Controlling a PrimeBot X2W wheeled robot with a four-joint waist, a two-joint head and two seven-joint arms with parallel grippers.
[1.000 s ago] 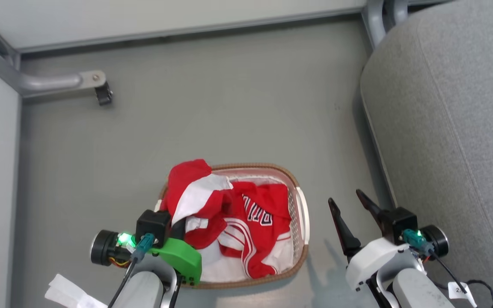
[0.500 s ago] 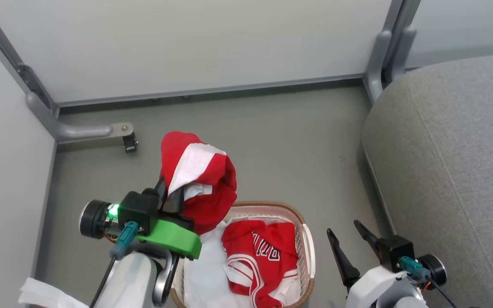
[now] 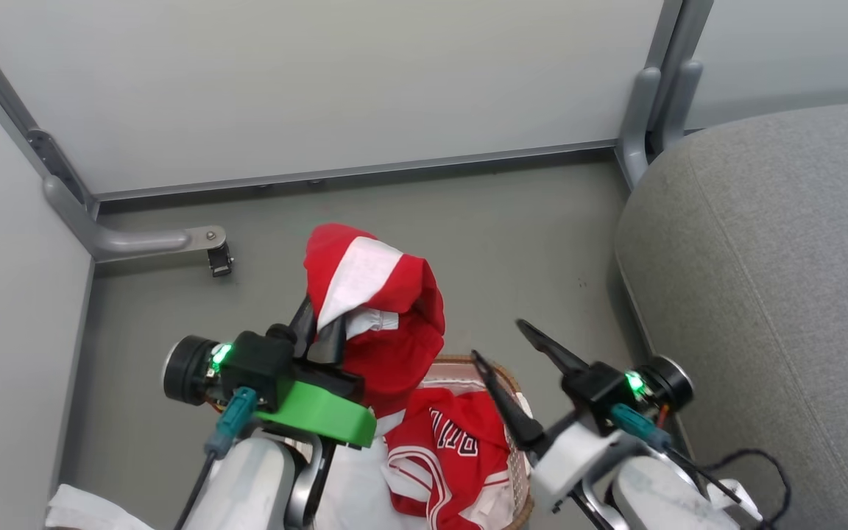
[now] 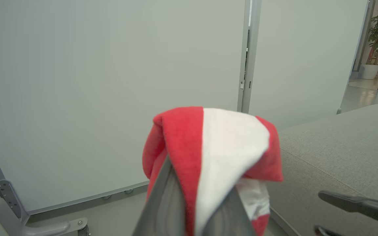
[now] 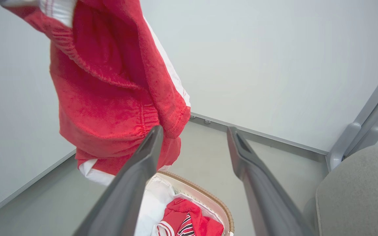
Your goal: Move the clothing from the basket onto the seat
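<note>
My left gripper (image 3: 319,329) is shut on a red garment with a white band (image 3: 380,309), which hangs in the air above the basket's brown woven rim (image 3: 461,363). The left wrist view shows that garment (image 4: 208,141) draped over my left gripper (image 4: 202,178). A second red garment with black-and-white lettering (image 3: 446,449) lies in the basket on a white sheet (image 3: 354,486). My right gripper (image 3: 497,340) is open and empty over the basket's right side. In its wrist view, my right gripper (image 5: 195,130) points past the hanging garment (image 5: 110,98), with the basket (image 5: 205,193) below. The grey seat (image 3: 762,258) lies to the right.
White partition walls close off the back and left. A grey metal foot with a caster (image 3: 219,259) juts from the left wall, and a grey post (image 3: 645,110) stands at the seat's far corner. A white paper tag (image 3: 78,511) hangs at the lower left.
The left gripper has lifted the banded garment out of the basket and carried it slightly right. The right gripper has risen and swung left over the basket. The head camera has tilted up.
</note>
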